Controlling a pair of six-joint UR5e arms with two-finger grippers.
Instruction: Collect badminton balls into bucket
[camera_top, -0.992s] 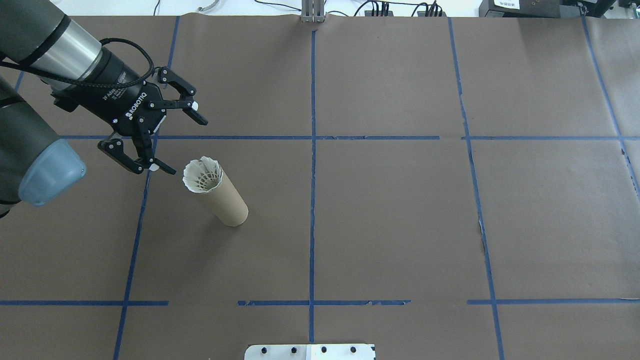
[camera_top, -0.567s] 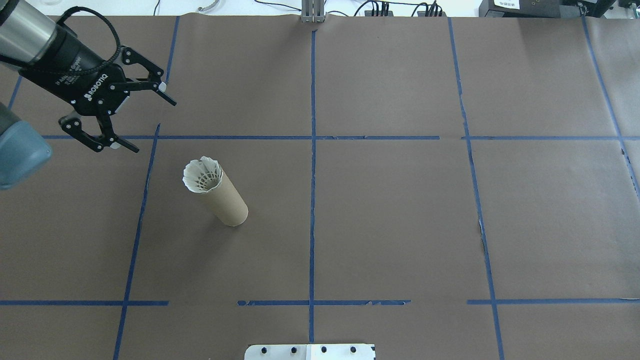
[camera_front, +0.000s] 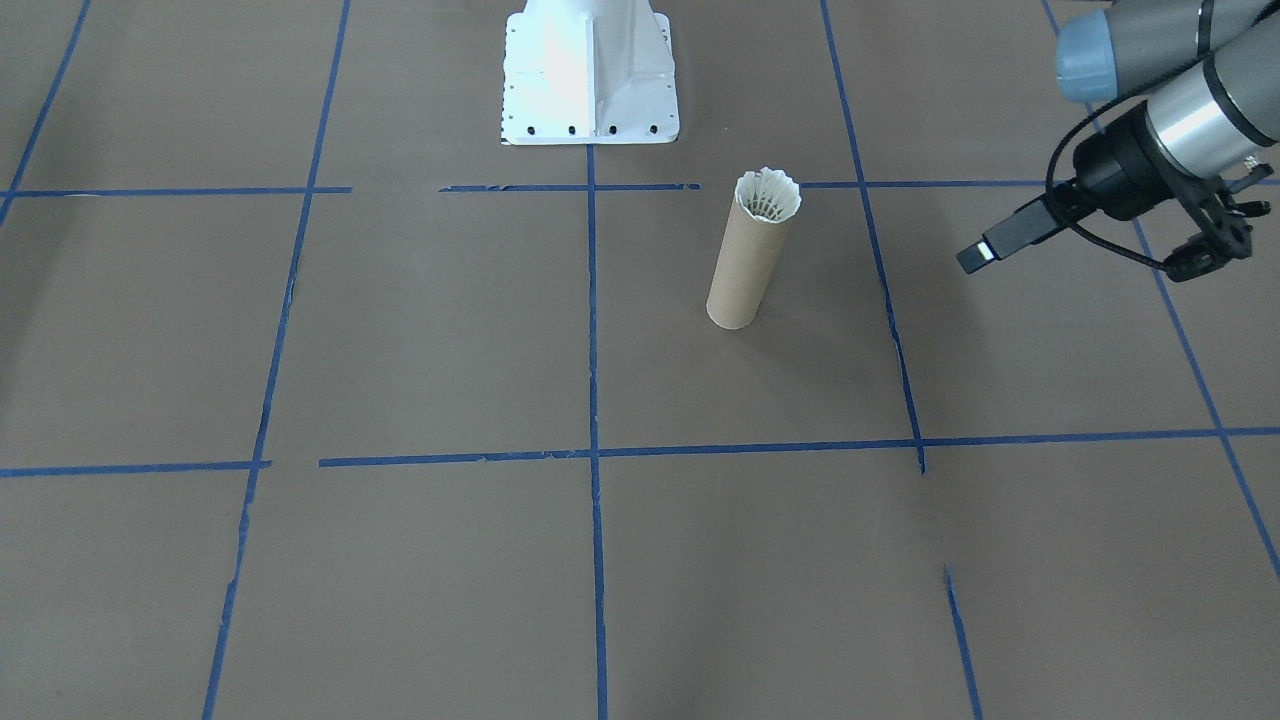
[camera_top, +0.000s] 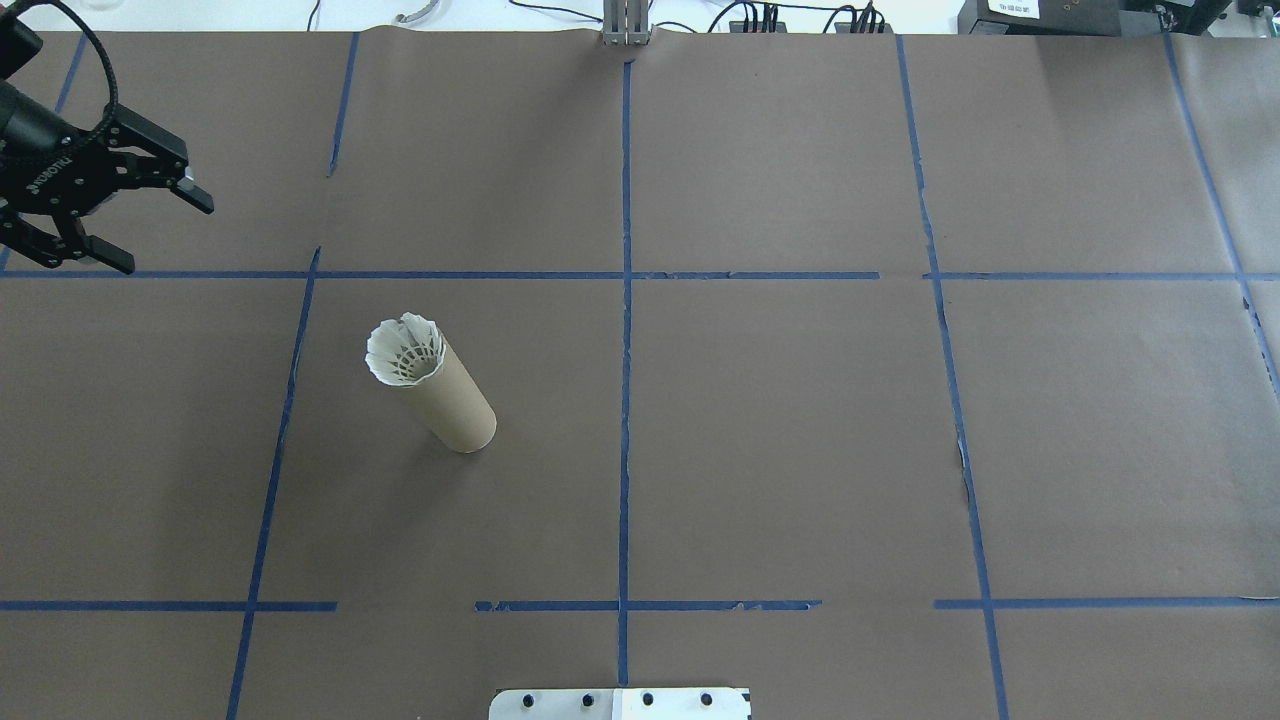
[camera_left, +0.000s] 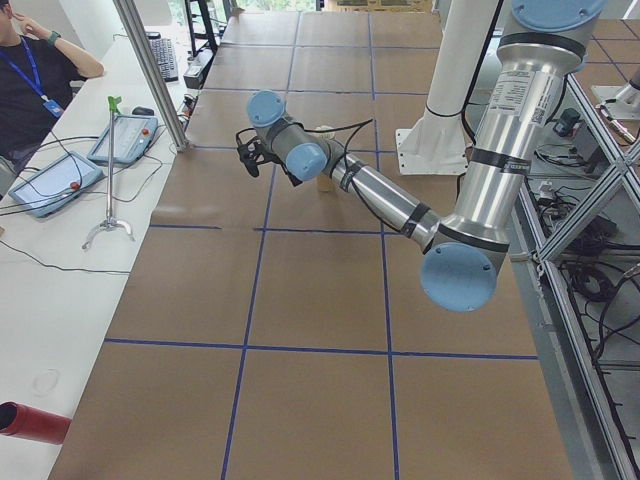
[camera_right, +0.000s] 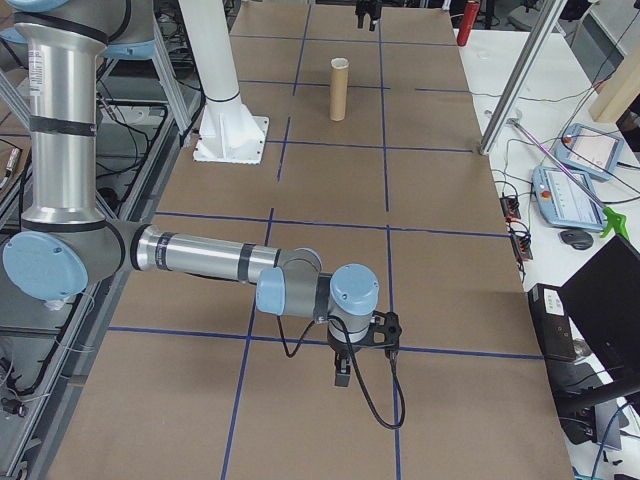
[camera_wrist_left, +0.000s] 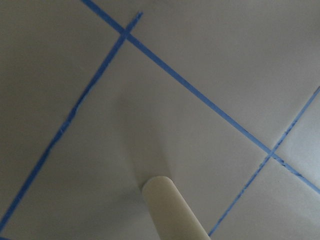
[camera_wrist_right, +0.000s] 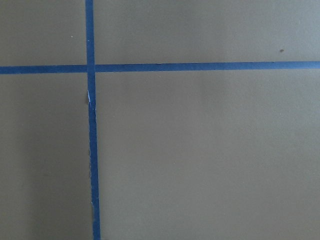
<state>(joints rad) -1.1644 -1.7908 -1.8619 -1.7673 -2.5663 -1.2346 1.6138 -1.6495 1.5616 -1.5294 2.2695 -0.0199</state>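
The bucket (camera_top: 455, 405), a brown cardboard tube, stands upright on the brown paper left of centre; it also shows as the bucket (camera_front: 742, 270) in the front-facing view. A white feathered badminton ball (camera_top: 403, 350) sits in its mouth, skirt flaring above the rim (camera_front: 768, 195). My left gripper (camera_top: 165, 235) is open and holds nothing, far to the tube's left at the view's edge. The left wrist view looks down on the bucket (camera_wrist_left: 172, 212) from a distance. My right gripper (camera_right: 365, 340) shows only in the exterior right view, high over the paper far from the tube; I cannot tell its state.
The white robot base (camera_front: 590, 75) stands behind the tube. Blue tape lines (camera_top: 625, 300) grid the brown paper. A side bench holds tablets (camera_left: 50, 185) with a seated person (camera_left: 30, 70) beside it, and a red cylinder (camera_left: 30, 422) lies at its near end.
My left gripper has drawn back from beside the tube toward the far left edge, staying open. The tube and the ball in it have not moved.
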